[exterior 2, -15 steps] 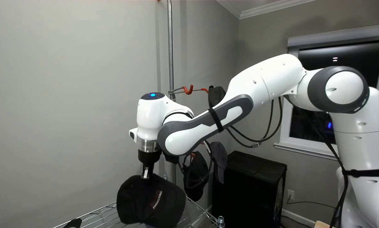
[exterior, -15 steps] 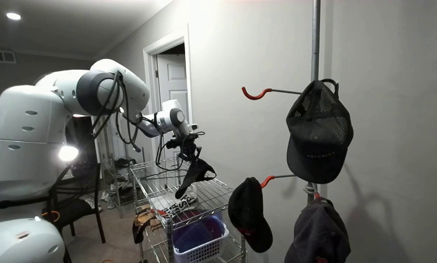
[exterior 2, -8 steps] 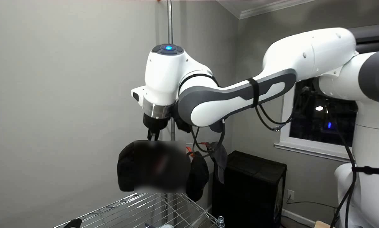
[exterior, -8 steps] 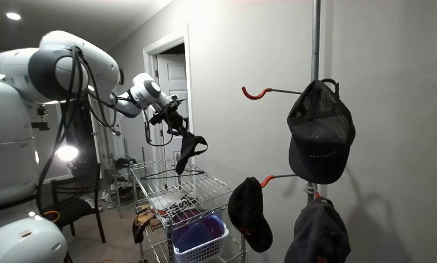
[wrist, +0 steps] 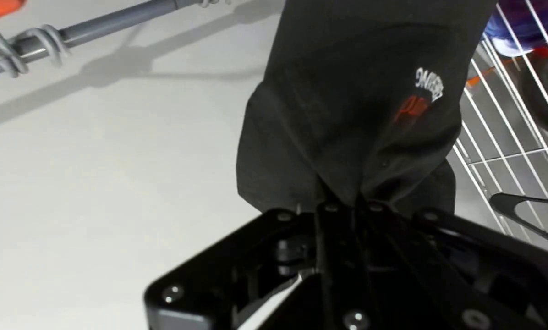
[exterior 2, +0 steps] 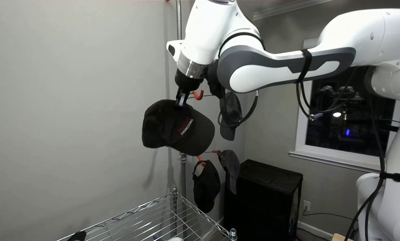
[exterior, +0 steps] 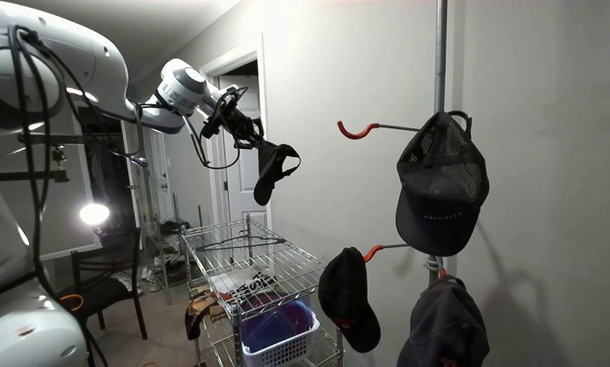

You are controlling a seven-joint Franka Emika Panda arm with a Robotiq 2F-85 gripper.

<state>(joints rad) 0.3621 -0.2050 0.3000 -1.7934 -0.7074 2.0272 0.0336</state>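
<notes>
The fingers (wrist: 331,217) are clamped on the crown of a black ENGINEERING cap (exterior 2: 178,127), held in the air with its brim tilted down. In both exterior views it hangs higher than the wire counter (exterior 2: 131,212), in an exterior view above the wall-side edge (exterior: 307,253). A black hanger (exterior: 241,245) lies across the counter from that edge to the opposite one. Near a wall-side corner, a mesh-backed cap (exterior: 440,188), a dark grey cap (exterior: 448,326) and a black cap (exterior: 348,300) hang about a metal pole (exterior: 440,56).

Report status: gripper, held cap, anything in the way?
Gripper shut on black ENGINEERING cap. Cap aloft, higher than wire shelf. Nothing else seen touching cap.
</notes>
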